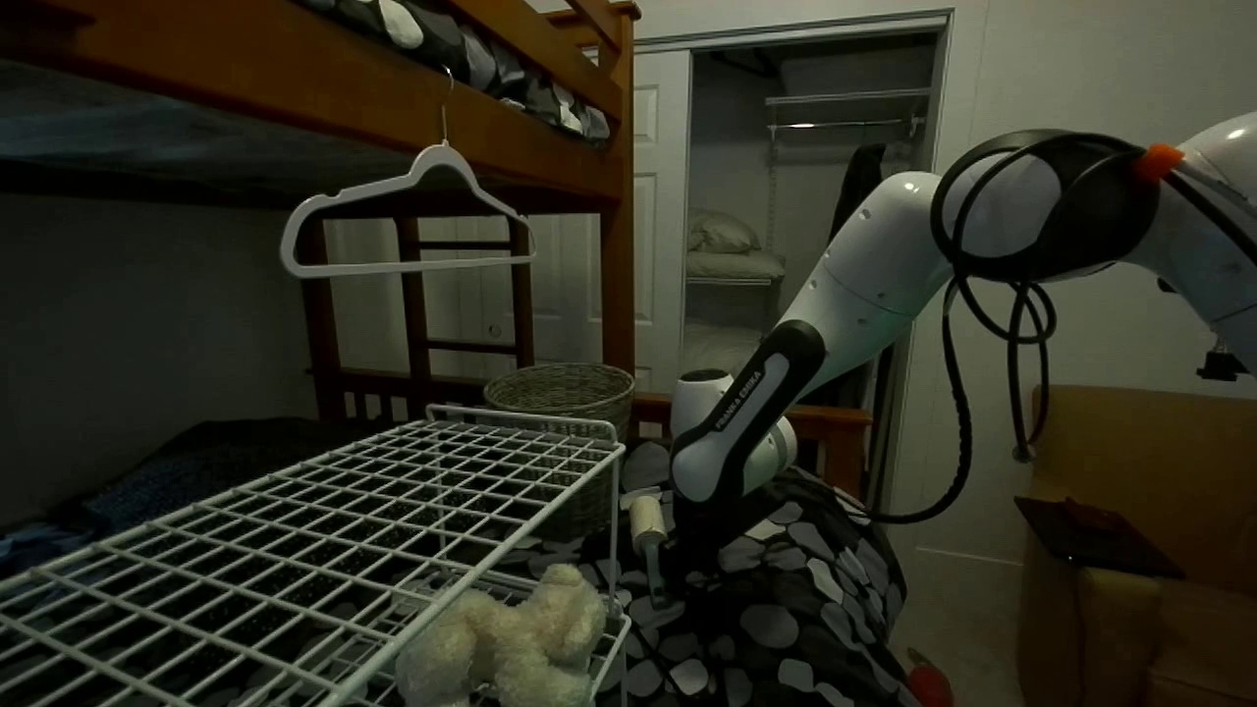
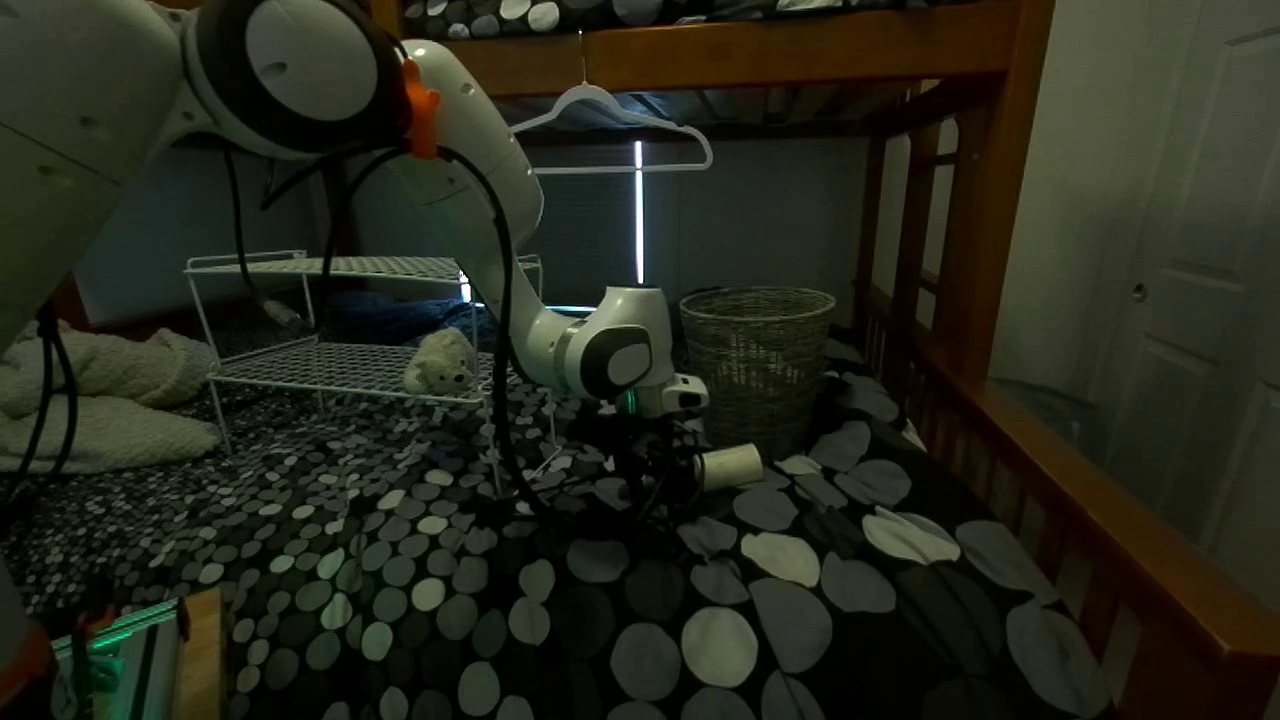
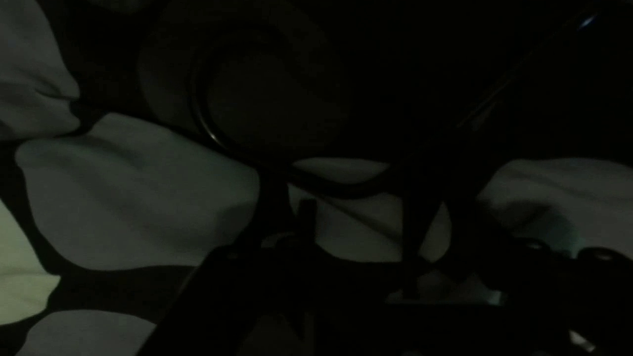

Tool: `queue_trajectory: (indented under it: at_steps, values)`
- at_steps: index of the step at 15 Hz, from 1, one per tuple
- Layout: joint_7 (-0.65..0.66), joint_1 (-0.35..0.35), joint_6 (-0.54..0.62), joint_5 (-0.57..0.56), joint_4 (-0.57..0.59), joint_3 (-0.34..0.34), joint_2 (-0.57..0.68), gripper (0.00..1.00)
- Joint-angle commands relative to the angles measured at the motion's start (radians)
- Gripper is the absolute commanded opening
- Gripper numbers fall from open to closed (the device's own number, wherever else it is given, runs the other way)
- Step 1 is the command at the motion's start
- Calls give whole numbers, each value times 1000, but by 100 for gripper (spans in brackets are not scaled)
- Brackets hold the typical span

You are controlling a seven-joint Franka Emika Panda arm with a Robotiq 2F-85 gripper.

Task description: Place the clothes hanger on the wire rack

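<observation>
The white clothes hanger (image 1: 398, 267) hangs by its metal hook from the wooden upper bunk rail. It also shows in an exterior view (image 2: 590, 93), partly behind the arm. The wire rack (image 1: 491, 563) is a white two-level wire shelf standing on the bed below the hanger; it also shows in an exterior view (image 2: 395, 267). My gripper (image 2: 630, 505) points down low over the patterned bedding, beside the rack and well below the hanger. In the dark wrist view the gripper (image 3: 358, 232) has its fingertips apart, with only bedding visible between them. The hanger is out of the wrist view.
A wicker basket (image 2: 757, 305) stands behind my gripper. A white roll with a grey handle (image 1: 647, 520) is close beside the gripper. A cream plush toy (image 2: 443, 362) sits on the rack's lower level. The wooden upper bunk rail (image 2: 760, 55) runs overhead.
</observation>
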Motion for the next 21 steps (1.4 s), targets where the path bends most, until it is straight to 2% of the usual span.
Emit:
queue_trajectory:
  at_steps: [1, 4, 8, 9, 14, 21]
  values:
    - [7, 7, 17, 2, 25, -6, 33, 42]
    - [4, 10, 19, -1, 31, -7, 38, 20]
    - [2, 16, 12, -4, 39, -7, 38, 0]
    - [2, 18, 10, -5, 38, -8, 36, 4]
    - [-30, 12, -59, 0, 16, 11, 8, 4]
    - [-90, 4, -221, -11, -22, 20, -31, 4]
